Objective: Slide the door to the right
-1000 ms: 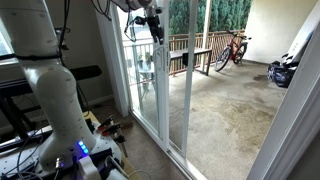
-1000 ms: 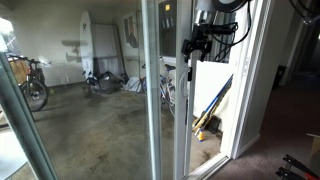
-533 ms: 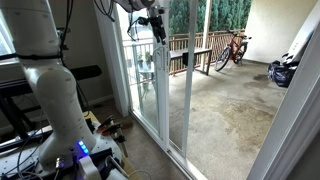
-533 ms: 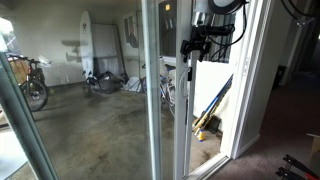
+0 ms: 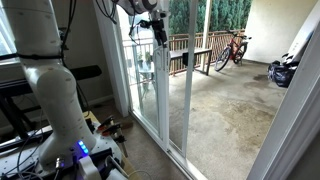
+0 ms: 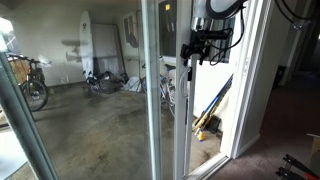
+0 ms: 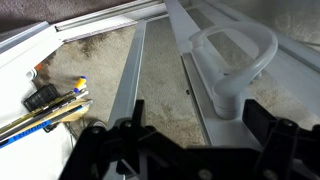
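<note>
The door (image 5: 148, 80) is a tall glass pane in a narrow white frame, and it also shows in an exterior view (image 6: 165, 100). My gripper (image 5: 156, 24) is held high at the door's vertical edge, seen in both exterior views (image 6: 194, 46). In the wrist view the door's white stile (image 7: 300, 75) carries a white loop handle (image 7: 236, 58). My gripper (image 7: 195, 132) is open, with its black fingers spread either side of the handle's base. I cannot tell whether they touch it.
The robot's white base (image 5: 61, 151) stands indoors beside the door. On the patio outside are a bicycle (image 5: 232, 48), a wooden railing (image 5: 190, 52) and a dark bag (image 5: 283, 72). Long-handled tools (image 6: 210, 108) lean by the door track (image 7: 128, 75).
My gripper has edged slightly toward the door's edge. The door has not visibly moved.
</note>
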{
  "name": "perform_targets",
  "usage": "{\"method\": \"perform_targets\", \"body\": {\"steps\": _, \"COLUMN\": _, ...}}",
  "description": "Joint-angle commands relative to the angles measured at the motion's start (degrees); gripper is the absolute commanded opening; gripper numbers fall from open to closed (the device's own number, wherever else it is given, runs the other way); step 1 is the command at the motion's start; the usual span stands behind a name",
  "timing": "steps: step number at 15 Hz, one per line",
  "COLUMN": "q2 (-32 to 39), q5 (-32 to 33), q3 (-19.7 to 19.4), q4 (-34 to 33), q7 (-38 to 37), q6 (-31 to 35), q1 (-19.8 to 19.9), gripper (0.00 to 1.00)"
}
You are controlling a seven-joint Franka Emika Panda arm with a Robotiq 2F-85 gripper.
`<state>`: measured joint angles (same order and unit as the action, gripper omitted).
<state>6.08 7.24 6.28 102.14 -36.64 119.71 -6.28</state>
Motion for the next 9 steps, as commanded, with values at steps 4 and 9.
{"method": "perform_targets", "body": {"steps": 4, "q2": 2.55, "q5": -4.3, "q3": -0.58, "q4": -1.71, "q7": 3.82, "q6": -1.53, "q1": -0.36, "gripper": 1.0}}
{"method": "perform_targets", "body": {"steps": 9, "q2": 3.67, "q5": -4.23, "q3": -1.28, "q4": -1.85, "q7": 3.23, "q6": -2.56, "q1": -0.64, "gripper": 1.0}}
